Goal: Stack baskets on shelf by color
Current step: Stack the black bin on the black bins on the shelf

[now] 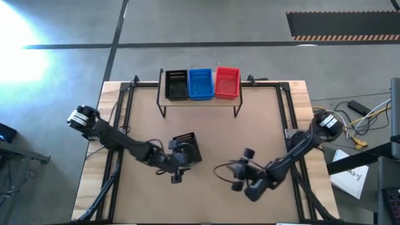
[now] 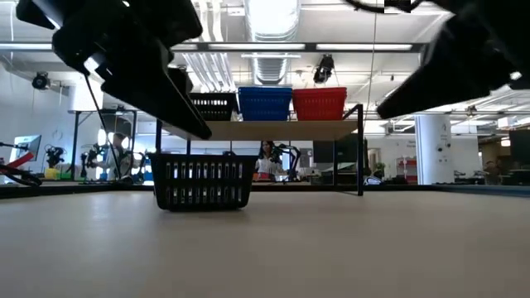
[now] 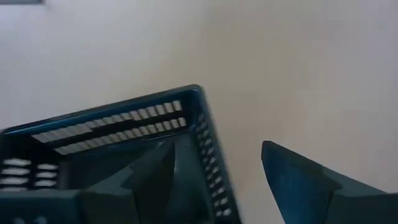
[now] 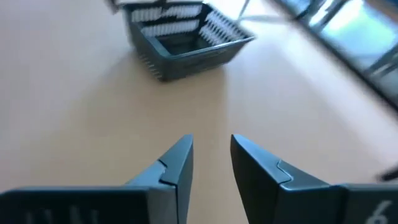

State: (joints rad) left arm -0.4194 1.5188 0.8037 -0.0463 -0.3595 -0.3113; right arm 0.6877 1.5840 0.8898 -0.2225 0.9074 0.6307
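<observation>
A black basket (image 1: pixel 186 149) (image 2: pixel 203 182) stands on its base on the table, left of the middle. My left gripper (image 1: pixel 180 164) (image 3: pixel 217 147) is open at the basket's near side. One finger (image 3: pixel 155 177) is above the inside of the basket and the other (image 3: pixel 298 180) is above the table outside, with the basket's rim below them. My right gripper (image 1: pixel 239 170) (image 4: pixel 211 142) hovers over bare table to the basket's right, open by a narrow gap. The shelf (image 1: pixel 200 102) (image 2: pixel 273 129) at the far edge carries black (image 1: pixel 176 84), blue (image 1: pixel 200 83) and red (image 1: pixel 227 82) baskets side by side.
Black frame rails (image 1: pixel 125 106) run along the table's left, right and far sides. The shelf stands on thin black legs (image 2: pixel 360 157). Bare tabletop lies between the shelf and the loose basket, and along the near edge. Cables and papers (image 1: pixel 350 169) lie off the table's right.
</observation>
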